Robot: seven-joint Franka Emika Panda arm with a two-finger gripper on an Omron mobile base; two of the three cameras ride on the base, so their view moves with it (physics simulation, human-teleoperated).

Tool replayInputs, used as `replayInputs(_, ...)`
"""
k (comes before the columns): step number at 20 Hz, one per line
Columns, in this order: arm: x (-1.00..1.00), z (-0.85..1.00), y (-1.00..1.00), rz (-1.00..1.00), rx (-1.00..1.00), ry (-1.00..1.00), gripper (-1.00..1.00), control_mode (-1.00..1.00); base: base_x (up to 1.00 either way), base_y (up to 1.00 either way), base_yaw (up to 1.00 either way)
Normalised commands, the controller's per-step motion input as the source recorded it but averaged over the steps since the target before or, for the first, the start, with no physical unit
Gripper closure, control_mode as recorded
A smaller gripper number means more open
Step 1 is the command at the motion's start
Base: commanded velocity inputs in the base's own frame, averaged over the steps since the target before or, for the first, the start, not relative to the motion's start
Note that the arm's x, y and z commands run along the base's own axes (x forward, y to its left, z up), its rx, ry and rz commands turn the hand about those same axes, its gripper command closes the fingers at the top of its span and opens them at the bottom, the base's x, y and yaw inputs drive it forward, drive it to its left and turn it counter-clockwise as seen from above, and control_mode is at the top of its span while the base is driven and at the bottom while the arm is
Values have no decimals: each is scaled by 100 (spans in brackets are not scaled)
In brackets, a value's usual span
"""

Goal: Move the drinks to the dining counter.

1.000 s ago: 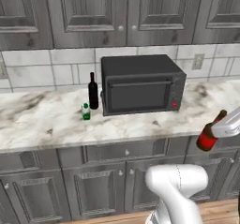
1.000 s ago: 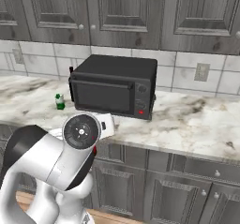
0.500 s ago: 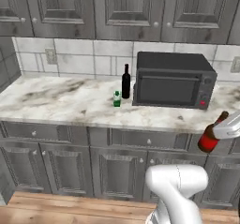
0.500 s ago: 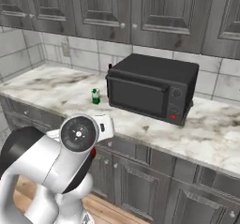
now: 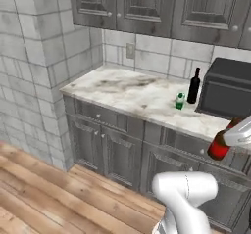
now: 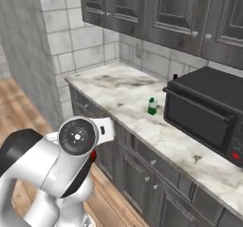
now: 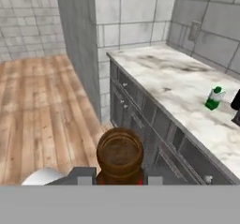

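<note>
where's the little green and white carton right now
The green-and-white carton stands on the marble counter under the grey cabinets, just left of the black wine bottle in the left base view, near the toaster oven.

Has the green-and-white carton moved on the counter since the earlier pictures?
No. The carton stands just left of the black wine bottle, near the oven's left side, as before. The whole view shifted because the base drove.
</note>
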Motion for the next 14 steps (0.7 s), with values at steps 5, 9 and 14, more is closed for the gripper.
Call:
replayInputs(5,0,0,0,0,0,0,100,100,0,0,72)
replayInputs(9,0,0,0,0,0,0,100,100,0,0,70)
replayInputs(14,0,0,0,0,0,0,100,100,0,0,70)
